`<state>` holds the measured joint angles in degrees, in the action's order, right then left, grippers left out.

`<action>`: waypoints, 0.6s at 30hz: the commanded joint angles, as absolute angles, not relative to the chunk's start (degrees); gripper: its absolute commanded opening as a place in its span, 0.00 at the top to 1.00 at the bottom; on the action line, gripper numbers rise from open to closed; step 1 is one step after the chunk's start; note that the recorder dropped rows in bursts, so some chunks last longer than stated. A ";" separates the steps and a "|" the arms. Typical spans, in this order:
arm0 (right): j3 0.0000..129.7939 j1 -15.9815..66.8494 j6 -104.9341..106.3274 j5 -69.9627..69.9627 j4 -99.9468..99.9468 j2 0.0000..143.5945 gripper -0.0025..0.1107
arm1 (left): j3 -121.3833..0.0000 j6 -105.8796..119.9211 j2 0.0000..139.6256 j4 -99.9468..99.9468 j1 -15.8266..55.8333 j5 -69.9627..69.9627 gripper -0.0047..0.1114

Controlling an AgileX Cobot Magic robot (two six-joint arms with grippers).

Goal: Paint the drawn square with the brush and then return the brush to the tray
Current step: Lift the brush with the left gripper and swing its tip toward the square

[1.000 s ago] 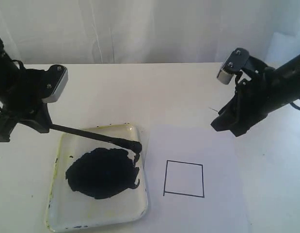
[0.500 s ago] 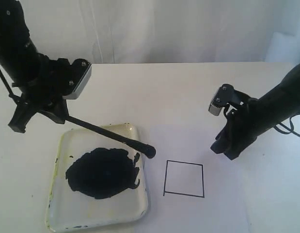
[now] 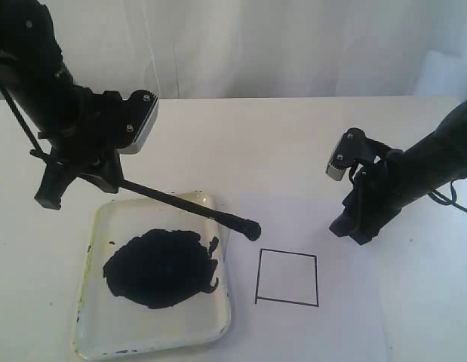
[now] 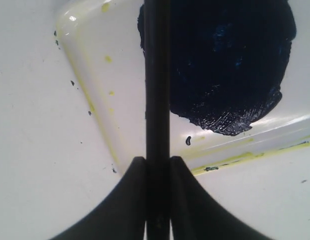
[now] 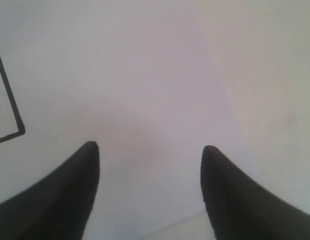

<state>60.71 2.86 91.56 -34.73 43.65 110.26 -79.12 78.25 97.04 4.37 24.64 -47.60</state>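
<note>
My left gripper [image 3: 82, 177] [image 4: 158, 165] is shut on the long black brush [image 3: 184, 204] [image 4: 157, 90], which slants down to the right over the tray. Its dark tip hangs just past the tray's right rim, a little up and left of the drawn square [image 3: 287, 278], which is blank with a thin black outline; one corner of that square [image 5: 9, 107] shows in the right wrist view. The white tray [image 3: 97, 332] [image 4: 89, 90] with a yellowish rim holds a large blue-black paint puddle [image 3: 159, 268] [image 4: 230, 60]. My right gripper [image 3: 352, 228] [image 5: 149, 155] is open and low over the paper, right of the square.
The white paper sheet [image 3: 331, 324] [image 5: 119, 75] lies on a white table [image 3: 256, 143]. A pale curtain [image 3: 241, 45] closes the back. Small dark paint specks [image 4: 74, 82] dot the tabletop beside the tray.
The left gripper has risen and carried the brush to the right; its tip left the tray's edge and now hangs near the square. The right gripper came down towards the paper and is now opening wider.
</note>
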 commanded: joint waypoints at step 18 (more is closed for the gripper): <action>60.45 2.79 92.50 -35.68 44.02 111.04 0.41 | -79.29 80.04 99.07 9.96 27.31 -48.63 0.96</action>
<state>60.71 2.86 91.84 -35.36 43.74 111.10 -79.12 80.46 97.98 12.22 26.01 -47.49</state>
